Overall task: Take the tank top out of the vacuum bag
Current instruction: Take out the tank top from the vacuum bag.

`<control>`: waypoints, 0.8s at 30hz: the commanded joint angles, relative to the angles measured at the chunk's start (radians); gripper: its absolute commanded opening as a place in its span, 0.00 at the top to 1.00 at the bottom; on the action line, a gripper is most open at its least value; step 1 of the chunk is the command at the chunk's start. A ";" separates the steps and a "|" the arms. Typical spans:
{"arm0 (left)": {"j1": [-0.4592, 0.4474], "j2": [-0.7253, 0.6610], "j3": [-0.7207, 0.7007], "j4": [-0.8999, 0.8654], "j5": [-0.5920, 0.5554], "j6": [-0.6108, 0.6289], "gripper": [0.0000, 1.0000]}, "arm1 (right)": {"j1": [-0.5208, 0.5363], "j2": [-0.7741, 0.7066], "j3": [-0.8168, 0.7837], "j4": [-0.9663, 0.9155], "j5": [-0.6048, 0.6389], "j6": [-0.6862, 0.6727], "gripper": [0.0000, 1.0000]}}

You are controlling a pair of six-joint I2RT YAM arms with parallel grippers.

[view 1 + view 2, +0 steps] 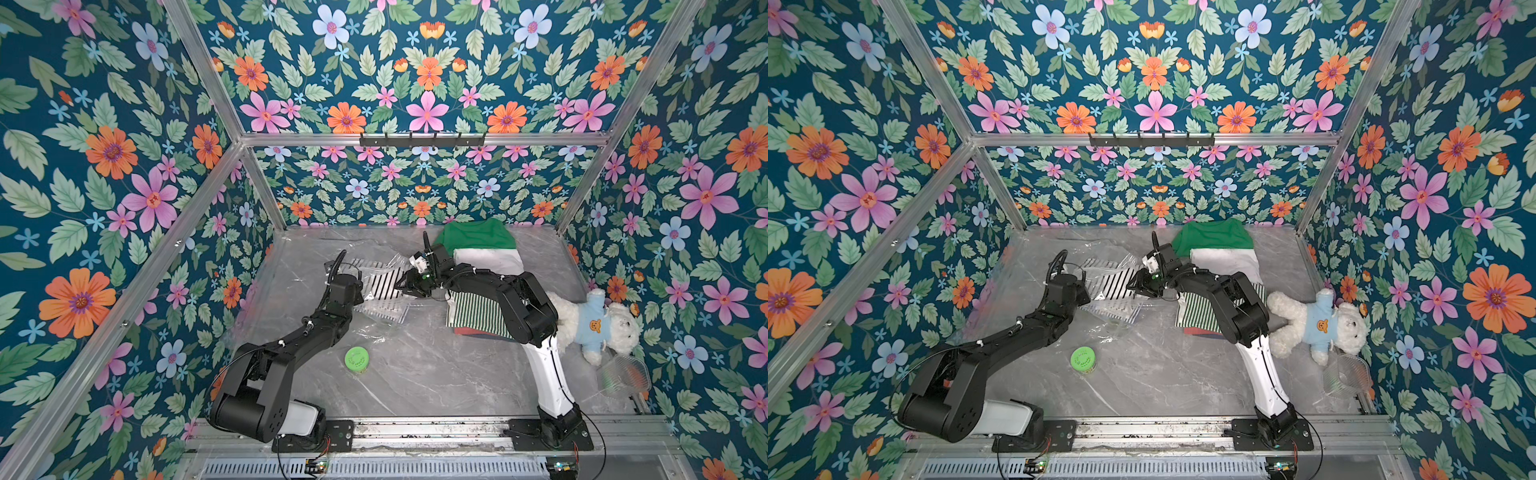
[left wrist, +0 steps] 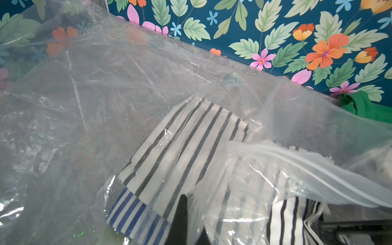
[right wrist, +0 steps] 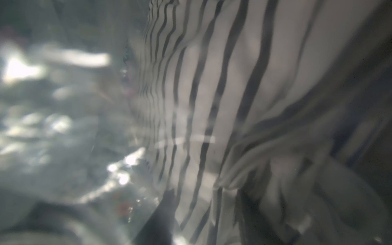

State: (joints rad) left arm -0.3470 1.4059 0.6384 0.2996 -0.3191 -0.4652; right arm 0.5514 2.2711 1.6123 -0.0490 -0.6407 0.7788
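Observation:
The vacuum bag (image 1: 376, 328) (image 1: 1115, 326) lies crumpled and transparent on the grey table, left of centre. Inside it, in both top views, is the tank top (image 1: 384, 284) (image 1: 1113, 286), white with black stripes. In the left wrist view the tank top (image 2: 191, 137) shows through the plastic, with a blue-striped piece beside it. My left gripper (image 1: 365, 293) (image 2: 185, 212) is shut on the vacuum bag's near edge. My right gripper (image 1: 405, 287) (image 1: 1134, 287) reaches into the bag's mouth. In the blurred right wrist view its fingers (image 3: 161, 212) stand apart with the striped tank top (image 3: 233, 84) between them.
A stack of folded clothes sits at the back right: green shirt (image 1: 478, 237), white cloth (image 1: 490, 259), green-striped cloth (image 1: 473, 313). A white teddy bear (image 1: 594, 324) and a clear plastic container (image 1: 623, 374) lie by the right wall. A green-lidded jar (image 1: 356, 359) stands near the front.

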 commanded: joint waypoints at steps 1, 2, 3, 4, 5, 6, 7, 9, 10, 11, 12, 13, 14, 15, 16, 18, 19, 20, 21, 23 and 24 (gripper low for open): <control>0.000 0.001 0.001 0.018 -0.016 0.000 1.00 | -0.004 0.004 -0.006 -0.031 0.082 0.038 0.49; 0.001 0.002 0.000 0.019 -0.017 0.002 1.00 | -0.004 0.003 -0.011 -0.034 0.084 0.045 0.49; 0.002 0.004 0.002 0.018 -0.017 0.002 1.00 | -0.005 -0.004 -0.021 -0.028 0.089 0.049 0.49; 0.002 0.004 0.003 0.018 -0.018 0.002 1.00 | -0.004 -0.014 -0.034 -0.020 0.096 0.053 0.49; 0.001 0.002 0.001 0.018 -0.018 0.003 1.00 | -0.005 -0.027 -0.055 -0.007 0.107 0.059 0.49; 0.001 0.002 0.001 0.018 -0.022 0.003 1.00 | -0.004 -0.042 -0.075 0.007 0.116 0.064 0.49; 0.001 0.002 0.000 0.018 -0.023 0.005 1.00 | -0.004 -0.053 -0.088 0.016 0.122 0.066 0.49; 0.002 0.005 -0.001 0.020 -0.024 0.004 1.00 | -0.004 -0.054 -0.092 0.016 0.122 0.066 0.50; 0.002 0.008 -0.001 0.023 -0.023 0.003 1.00 | -0.005 -0.046 -0.086 0.013 0.114 0.068 0.50; 0.001 0.011 0.000 0.025 -0.020 0.002 1.00 | -0.004 -0.033 -0.078 0.016 0.104 0.073 0.52; 0.002 0.013 0.000 0.027 -0.017 0.000 1.00 | -0.004 -0.018 -0.068 0.023 0.092 0.082 0.55; 0.000 0.015 0.000 0.028 -0.013 -0.001 1.00 | -0.005 -0.006 -0.060 0.034 0.083 0.092 0.57; 0.002 0.015 0.001 0.029 -0.011 -0.003 1.00 | -0.005 0.007 -0.047 0.042 0.072 0.099 0.59; 0.001 0.013 0.000 0.029 -0.011 -0.003 1.00 | -0.004 0.023 -0.029 0.039 0.066 0.102 0.59; 0.001 0.012 -0.001 0.027 -0.013 -0.001 1.00 | -0.004 0.034 -0.013 0.034 0.061 0.102 0.60; 0.002 0.006 -0.004 0.026 -0.017 0.000 1.00 | -0.004 0.052 0.010 0.037 0.046 0.104 0.67; 0.002 0.005 -0.003 0.026 -0.019 0.000 1.00 | -0.004 0.052 0.012 0.047 0.038 0.108 0.71; 0.002 0.004 -0.003 0.024 -0.020 0.002 1.00 | -0.004 0.047 0.011 0.060 0.031 0.108 0.75; 0.001 0.005 -0.003 0.024 -0.021 0.002 1.00 | -0.003 0.038 0.008 0.070 0.024 0.105 0.79; 0.001 0.008 0.000 0.024 -0.021 0.003 1.00 | -0.002 0.015 0.001 0.095 -0.001 0.100 0.95; 0.002 0.011 0.001 0.024 -0.021 0.003 1.00 | -0.002 0.000 -0.008 0.112 -0.011 0.100 1.00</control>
State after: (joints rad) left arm -0.3470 1.4151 0.6357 0.3172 -0.3225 -0.4656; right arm 0.5468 2.3035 1.6123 0.0044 -0.6075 0.8730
